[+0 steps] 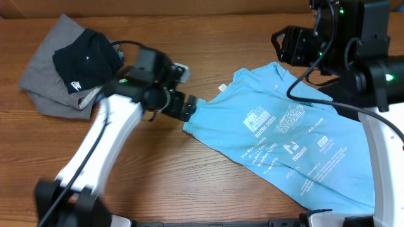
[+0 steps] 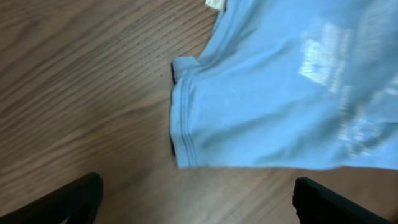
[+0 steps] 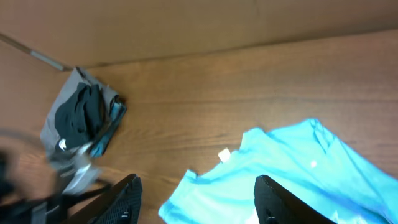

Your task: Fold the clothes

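Observation:
The light blue T-shirt (image 1: pixel 284 145) with white print lies spread out, print up, on the right half of the table. My left gripper (image 1: pixel 187 107) is open and empty well above its left sleeve hem. In the left wrist view the sleeve (image 2: pixel 261 106) lies just ahead of the open jaws (image 2: pixel 199 202), which are over bare wood. My right gripper (image 1: pixel 285 45) is open and empty, raised near the shirt's far edge. The right wrist view shows the shirt (image 3: pixel 292 168) between and beyond its jaws (image 3: pixel 199 202).
A grey shirt (image 1: pixel 53 82) with a black shirt (image 1: pixel 85 57) crumpled on top lies at the far left; the pile also shows in the right wrist view (image 3: pixel 81 118). A brown wall runs along the table's back edge (image 3: pixel 199 31). The right arm's base (image 1: pixel 385 139) overlaps the shirt's right side.

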